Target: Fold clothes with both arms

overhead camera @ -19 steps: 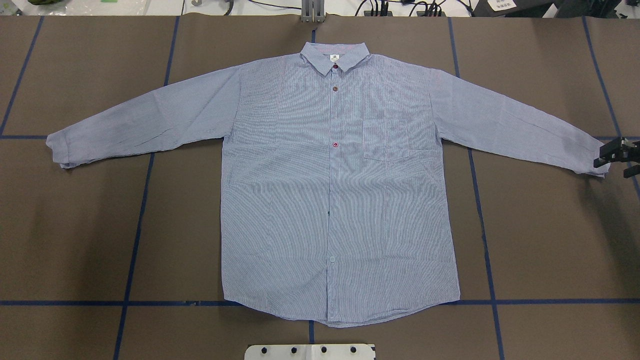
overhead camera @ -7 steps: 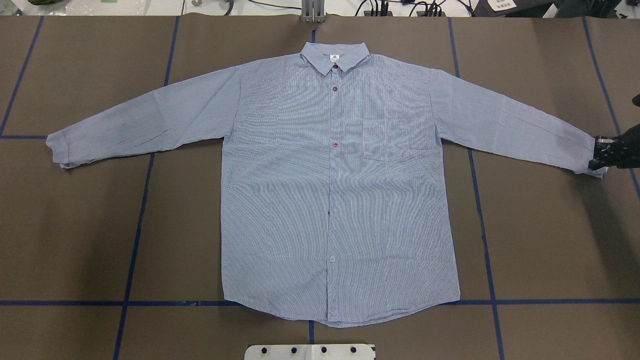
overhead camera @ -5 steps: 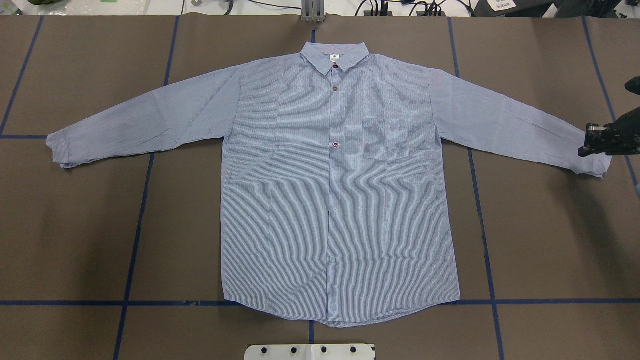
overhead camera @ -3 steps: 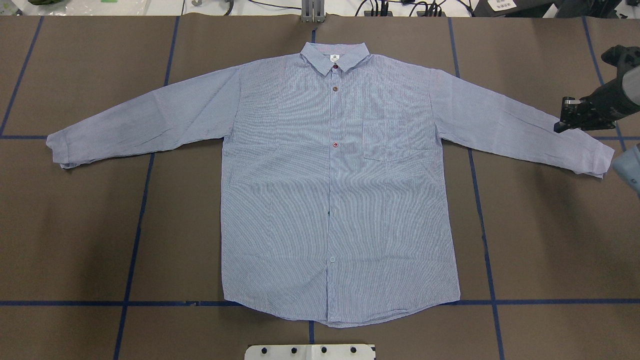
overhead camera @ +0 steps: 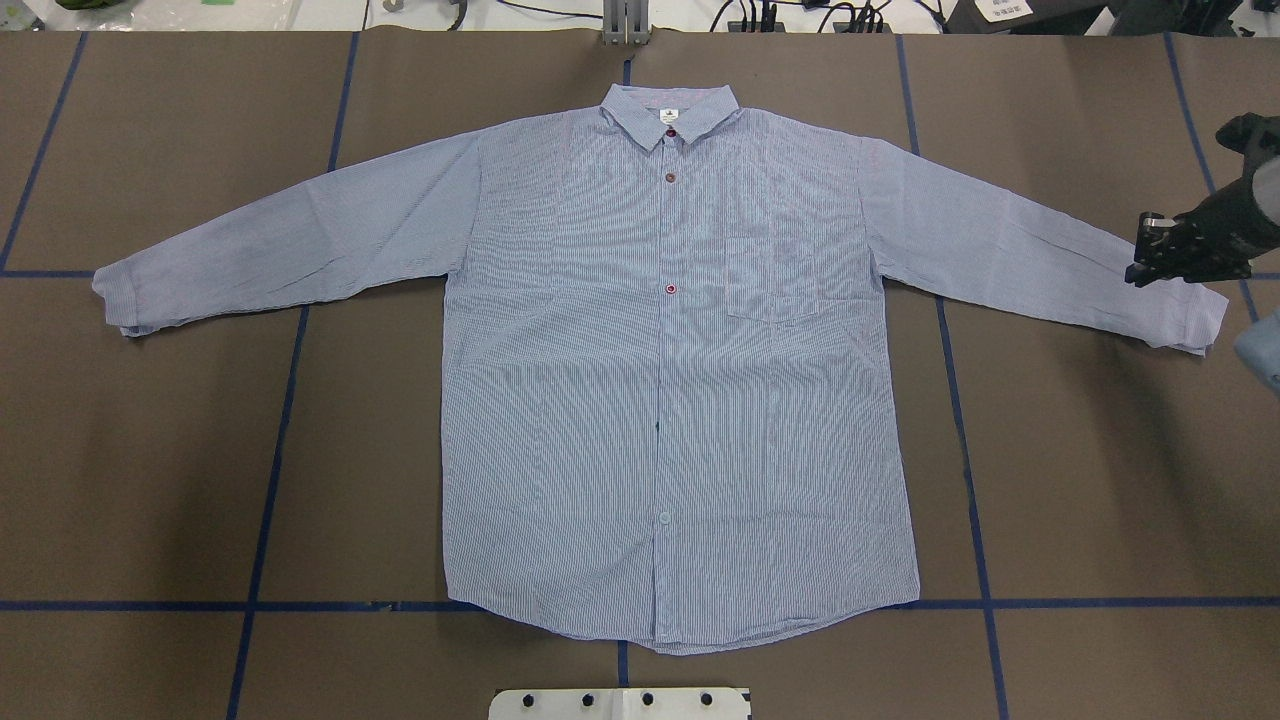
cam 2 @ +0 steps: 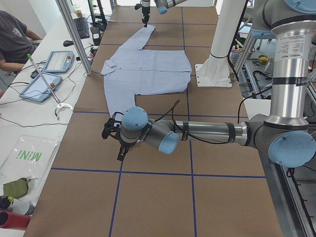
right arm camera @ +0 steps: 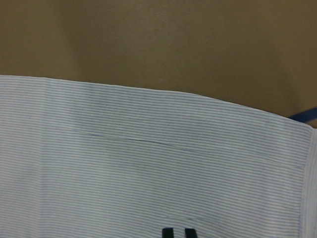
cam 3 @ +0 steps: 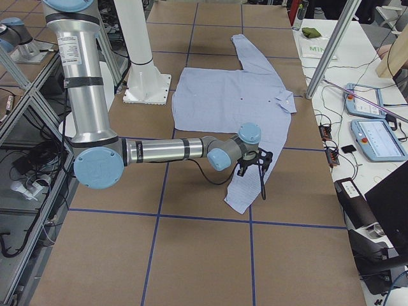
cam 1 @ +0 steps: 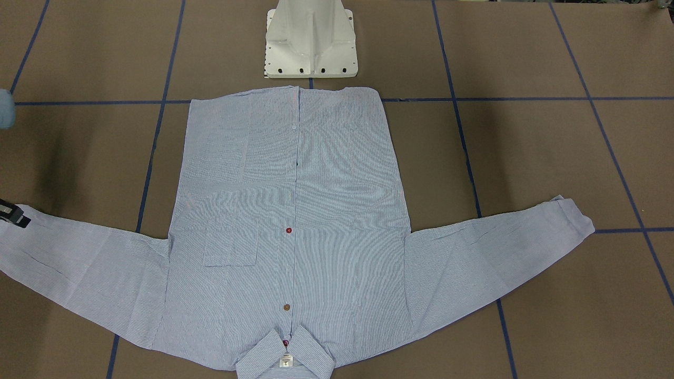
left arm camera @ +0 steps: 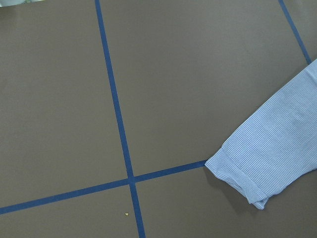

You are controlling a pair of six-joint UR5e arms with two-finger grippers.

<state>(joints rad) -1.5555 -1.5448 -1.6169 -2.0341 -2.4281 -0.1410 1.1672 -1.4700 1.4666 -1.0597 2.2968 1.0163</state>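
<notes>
Overhead exterior view puts the right arm's black two-finger gripper (overhead camera: 1145, 268) at the 3 o'clock edge, over the sleeve near its cuff; the wrist camera shows its fingertips (right arm camera: 168, 232) drawn almost together just above the cloth. The left arm's black gripper (cam 2: 113, 140) hangs near the other cuff, not touching it; whether its fingers are parted I cannot tell. The light blue, finely white-striped, long-sleeved button-up shirt (overhead camera: 600, 400) lies flat, face up, on the brown paper-covered table (overhead camera: 150, 450) crossed by blue tape lines (overhead camera: 270, 450): collar at 12 o'clock, hem at 6, sleeves toward 9 and 3. Its white neck label (overhead camera: 668, 117) carries print too small to read. A clear plastic bag (cam 2: 29, 158) on the white side bench (cam 2: 19, 123) bears green letters, seemingly "MINI".
</notes>
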